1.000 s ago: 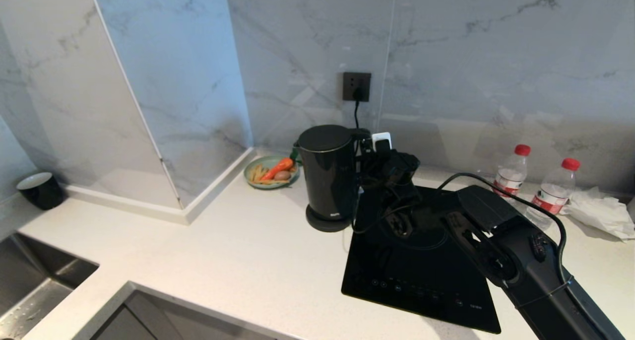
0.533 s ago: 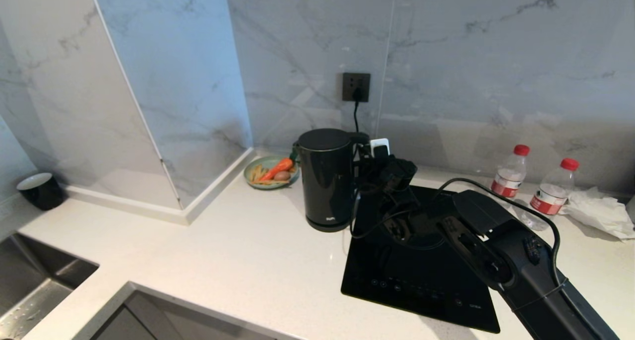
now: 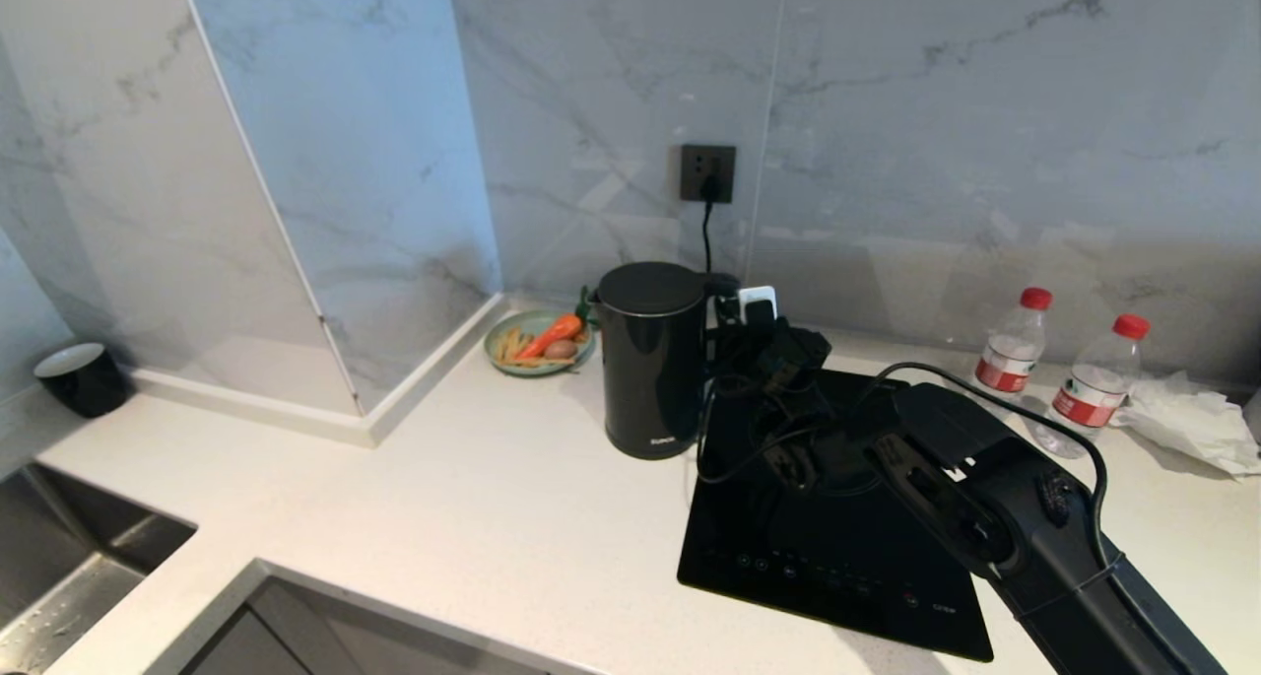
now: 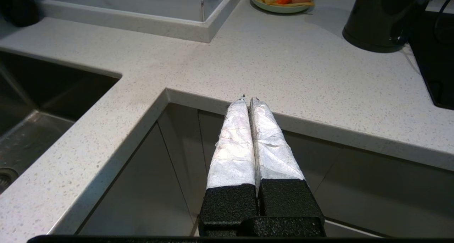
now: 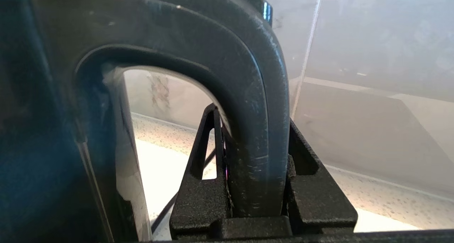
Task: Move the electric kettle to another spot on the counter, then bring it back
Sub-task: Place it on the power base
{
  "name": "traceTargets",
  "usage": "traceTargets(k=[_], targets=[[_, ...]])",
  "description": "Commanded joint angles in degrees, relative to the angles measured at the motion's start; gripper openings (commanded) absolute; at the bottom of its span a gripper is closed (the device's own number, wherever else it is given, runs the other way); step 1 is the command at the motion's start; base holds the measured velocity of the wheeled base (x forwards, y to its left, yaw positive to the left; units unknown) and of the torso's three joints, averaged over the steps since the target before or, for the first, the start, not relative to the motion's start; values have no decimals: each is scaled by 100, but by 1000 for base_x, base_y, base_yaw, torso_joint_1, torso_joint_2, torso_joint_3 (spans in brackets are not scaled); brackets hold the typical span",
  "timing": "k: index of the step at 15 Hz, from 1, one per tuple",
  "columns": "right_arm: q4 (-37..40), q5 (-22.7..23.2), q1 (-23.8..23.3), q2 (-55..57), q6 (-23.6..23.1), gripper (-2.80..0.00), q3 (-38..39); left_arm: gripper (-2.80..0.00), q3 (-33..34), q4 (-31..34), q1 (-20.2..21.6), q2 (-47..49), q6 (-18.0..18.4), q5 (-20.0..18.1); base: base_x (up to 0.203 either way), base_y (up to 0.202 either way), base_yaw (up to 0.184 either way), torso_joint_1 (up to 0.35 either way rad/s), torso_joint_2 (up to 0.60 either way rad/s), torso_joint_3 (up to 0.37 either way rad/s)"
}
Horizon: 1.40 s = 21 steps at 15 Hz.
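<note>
Nearest the robot, the left gripper (image 4: 248, 100) hung parked off the front edge of the counter (image 3: 473, 498), above the cabinet fronts, its taped fingers (image 4: 232, 143) pressed together on nothing. Just to its left lay the sink (image 3: 69, 567). On the right side the right arm (image 3: 1015, 537) reached forward over the black cooktop (image 3: 837, 547), and the right gripper (image 5: 255, 186) was clamped on the handle (image 5: 255, 94) of the kettle (image 3: 650, 360), one finger on each side of the loop.

The kettle stood upright at the cooktop's back left corner, its bottom apparently down on its base, which could not be made out beneath it, near the plate (image 3: 537, 345) of carrot and scraps. The cord (image 3: 706, 227) ran up behind it to the wall socket (image 3: 707, 172).

By my judgement this was the closing step, the kettle set back at its own spot. The next move called for spreading the fingers and drawing straight back off the handle without tipping the jug. Two bottles (image 3: 1015, 345) stood well apart to the right.
</note>
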Motion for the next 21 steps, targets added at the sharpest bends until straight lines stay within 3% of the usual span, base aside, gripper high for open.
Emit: traceTargets(k=[1,14,15,21], targets=[[-163,-5,25,-51,-33,-280,254,-280,0,2,0,-2,4,2,0,0,0,0,0,0],[-60,-117,52,-395,-61,-280,675,-280,0,2,0,-2,4,2,0,0,0,0,0,0],[-84,-139,52,-433,-40,0,676,-280,0,2,0,-2,4,2,0,0,0,0,0,0],[-136,-179,51,-546,-33,0,676,-280,0,2,0,-2,4,2,0,0,0,0,0,0]])
